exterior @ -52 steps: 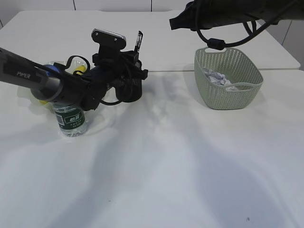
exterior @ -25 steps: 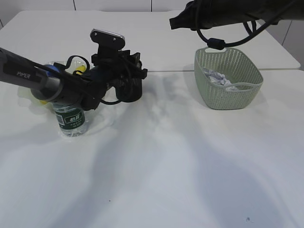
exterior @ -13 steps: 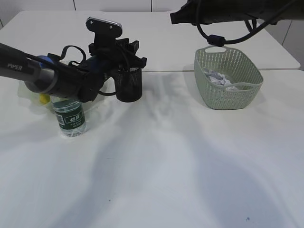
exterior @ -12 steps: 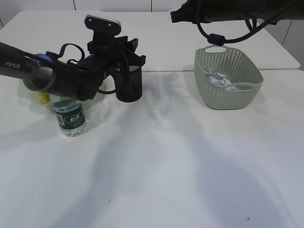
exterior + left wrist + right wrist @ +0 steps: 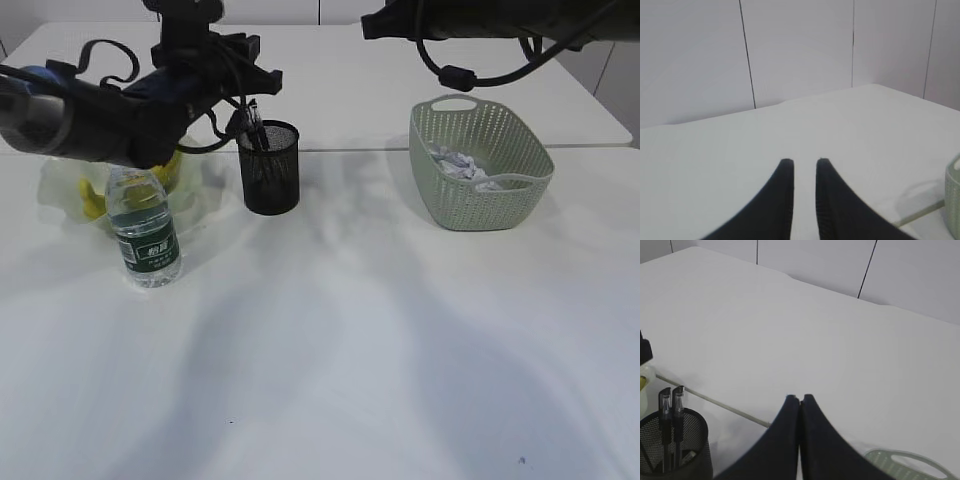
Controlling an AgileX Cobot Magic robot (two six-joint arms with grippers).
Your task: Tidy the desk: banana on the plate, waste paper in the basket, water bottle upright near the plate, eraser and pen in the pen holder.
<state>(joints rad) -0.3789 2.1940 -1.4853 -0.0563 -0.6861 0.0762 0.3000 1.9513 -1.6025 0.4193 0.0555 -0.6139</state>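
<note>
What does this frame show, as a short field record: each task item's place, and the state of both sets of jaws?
banana: on the plate, behind the bottle
water bottle: upright, in front of the plate
pen holder: black mesh cup, two pens standing inside
eraser: cannot tell
basket: green, crumpled waste paper inside
left gripper: jaws slightly apart, holding nothing, raised above the table
right gripper: jaws together, holding nothing, above the table

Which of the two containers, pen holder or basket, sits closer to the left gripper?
The black mesh pen holder. It stands just below the left gripper, beside the water bottle, while the green basket with the waste paper sits far right.
</note>
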